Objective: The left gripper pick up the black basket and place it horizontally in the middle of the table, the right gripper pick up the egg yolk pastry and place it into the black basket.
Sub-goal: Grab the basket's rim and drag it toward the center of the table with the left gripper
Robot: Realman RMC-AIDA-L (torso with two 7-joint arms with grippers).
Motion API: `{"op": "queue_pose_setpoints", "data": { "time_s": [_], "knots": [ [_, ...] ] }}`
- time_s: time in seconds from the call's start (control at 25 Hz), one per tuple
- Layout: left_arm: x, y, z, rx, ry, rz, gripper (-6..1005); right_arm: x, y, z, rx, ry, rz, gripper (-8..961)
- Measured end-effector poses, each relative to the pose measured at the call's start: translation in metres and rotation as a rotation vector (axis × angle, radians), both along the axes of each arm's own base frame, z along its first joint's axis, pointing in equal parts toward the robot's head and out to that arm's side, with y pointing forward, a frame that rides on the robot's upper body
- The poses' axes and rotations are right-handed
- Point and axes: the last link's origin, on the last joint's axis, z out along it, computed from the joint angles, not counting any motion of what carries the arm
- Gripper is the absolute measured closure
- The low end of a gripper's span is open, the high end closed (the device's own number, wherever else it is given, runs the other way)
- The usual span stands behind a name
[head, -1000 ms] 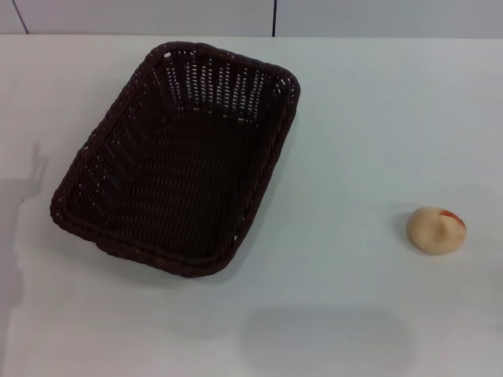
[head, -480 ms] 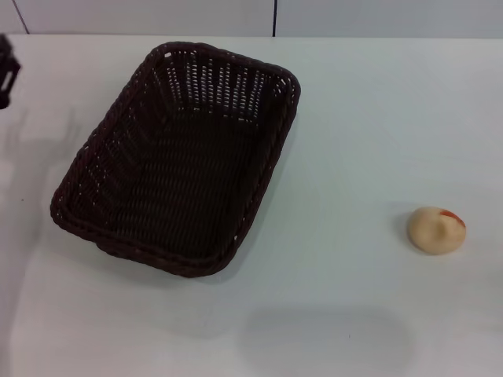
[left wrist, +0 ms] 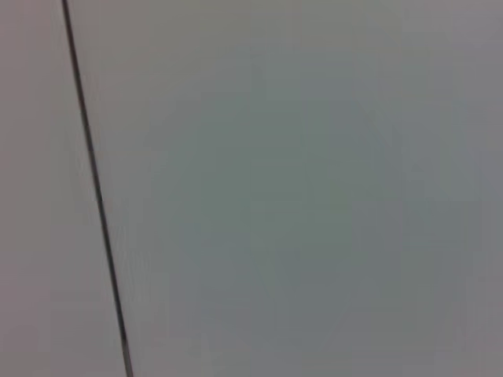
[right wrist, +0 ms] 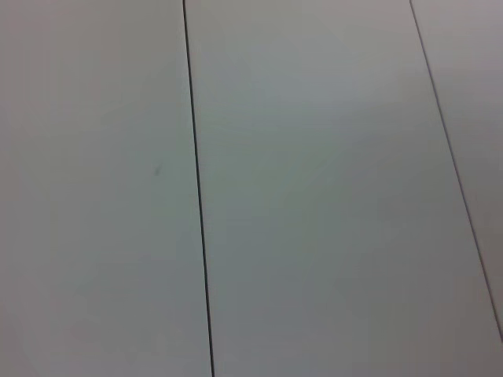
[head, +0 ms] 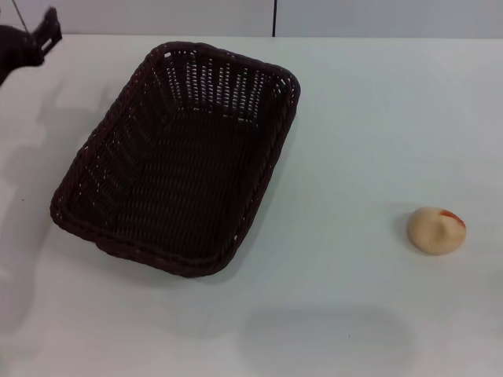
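- left gripper (head: 35, 43): black claw, only partly in frame at the far-left corner of the head view, up above the white smooth flat table (head: 369, 133); well apart from the basket, holding nothing visible; can't tell how far its fingers are spread
- right gripper: not in the head view, so its state can't be told
- large rectangular dark brown-black woven wicker basket (head: 177, 157) with rounded corners, openwork sides and braided rim: sits flat on the table, left of centre, long axis running diagonally from near-left to far-right; nothing inside it
- small round pale cream-yellow egg yolk pastry (head: 436, 229) with a reddish-orange patch on its far-right side: resting on the table at the right, well apart from the basket, nothing touching it
- soft shadows on the tabletop: one at the left under the claw, one broad patch near the front edge
- left wrist view: only a plain pale grey panel surface with one thin dark seam line (left wrist: 94, 188); no fingers, no task items
- right wrist view: same kind of pale panelling, two thin dark seams (right wrist: 198, 188); no fingers, no task items
- no brand, label or legible writing on anything in view
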Motion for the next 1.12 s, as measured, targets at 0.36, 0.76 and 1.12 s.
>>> {"op": "queue_pose_setpoints", "data": {
  "time_s": [0.36,0.76,1.12],
  "knots": [
    [0.049,0.007,0.024,-0.145,0.128,0.1,245,0.001,0.0,0.001,0.001,-0.002,-0.002,149],
    [0.092,0.007,0.025,-0.389,0.249,0.223,255,0.001,0.001,0.0,-0.008,-0.002,-0.005,150],
    [0.12,-0.008,0.024,-0.548,0.309,0.281,265,0.003,-0.003,-0.001,-0.011,-0.001,-0.016,150]
  ]
}}
